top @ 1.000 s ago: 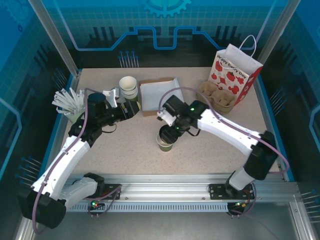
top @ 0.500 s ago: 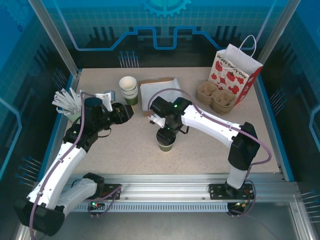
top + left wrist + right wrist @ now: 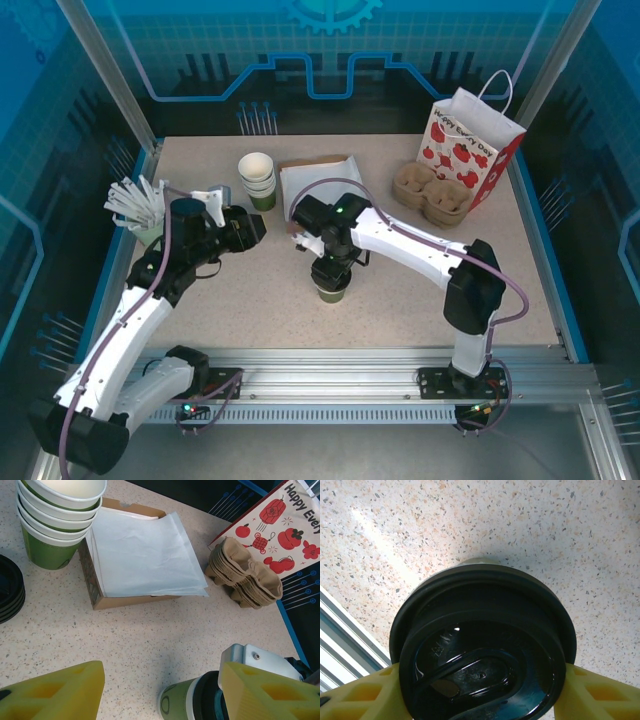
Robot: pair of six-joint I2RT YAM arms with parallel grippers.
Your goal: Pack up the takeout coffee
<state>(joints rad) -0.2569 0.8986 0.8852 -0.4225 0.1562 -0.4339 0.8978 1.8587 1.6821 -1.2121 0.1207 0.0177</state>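
The takeout coffee (image 3: 332, 290), a dark green cup with a round black lid (image 3: 485, 645), stands on the table in front of the paper box. My right gripper (image 3: 330, 268) comes down on it from above. Its yellow fingers (image 3: 600, 695) press against both sides of the lid. In the left wrist view the cup (image 3: 175, 702) shows at the bottom, beside my right gripper's body. My left gripper (image 3: 245, 225) hovers to the cup's left, open, with nothing between its fingers (image 3: 55, 692).
A stack of green cups (image 3: 258, 178) and a box of white paper (image 3: 318, 185) stand at the back. Brown pulp trays (image 3: 432, 192) lie beside the red-patterned bag (image 3: 470, 145). A stack of black lids (image 3: 7, 592) sits left of centre. A mint cup of white sticks (image 3: 140, 205) stands far left.
My right arm has swung its wrist and elbow leftward while staying on the cup's lid. My left gripper has pulled back from the cup stack. The cup has stayed in place.
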